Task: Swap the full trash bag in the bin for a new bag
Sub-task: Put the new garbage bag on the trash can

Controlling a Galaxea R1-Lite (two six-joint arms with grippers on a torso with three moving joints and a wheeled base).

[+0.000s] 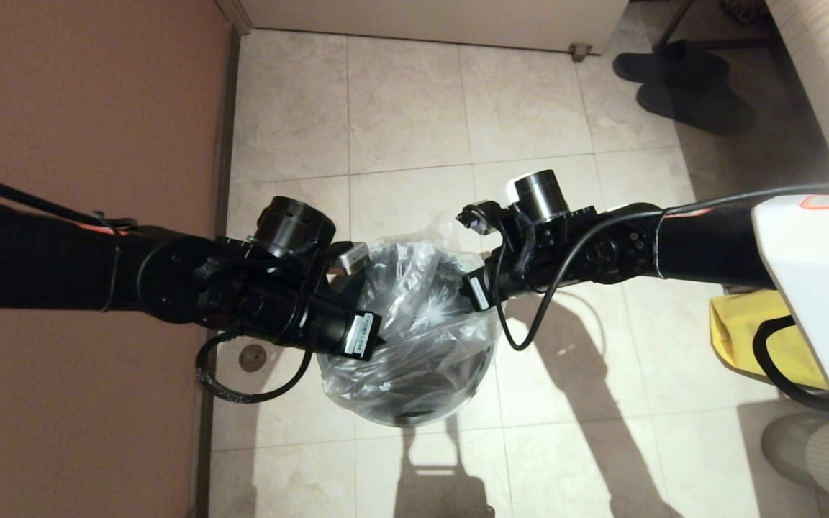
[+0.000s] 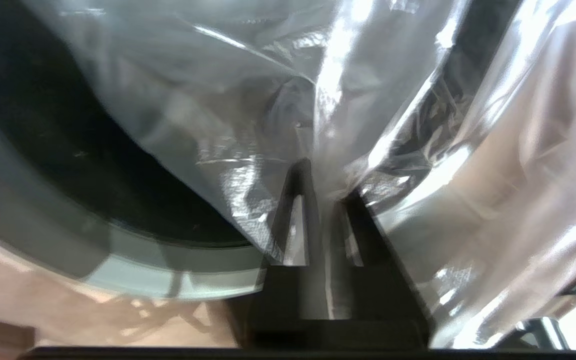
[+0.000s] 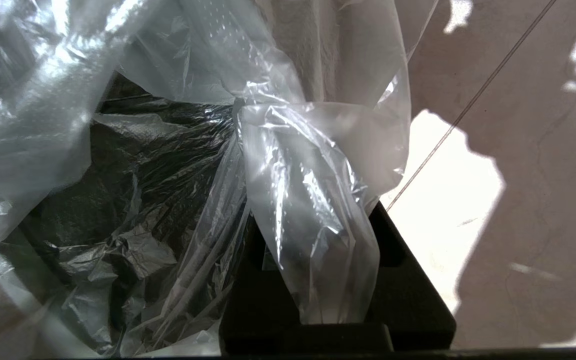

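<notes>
On the tiled floor (image 1: 414, 108), the bin (image 1: 414, 414) is holding the new bag (image 1: 422, 316), draped over its mouth. Left claw (image 2: 325, 187) is pinching the film at one side; right claw (image 3: 318, 240) is gripping a bunched fold opposite. The head view and the left wrist view are showing the grey rim (image 2: 178, 272).

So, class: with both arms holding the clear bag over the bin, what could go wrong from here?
1. The new bag is thin film pinched in the left gripper and the right gripper; pulling apart might tear it or slip it free.
2. The bag sits bunched over the bin, not yet round its rim, so it may collapse inside once released.
</notes>
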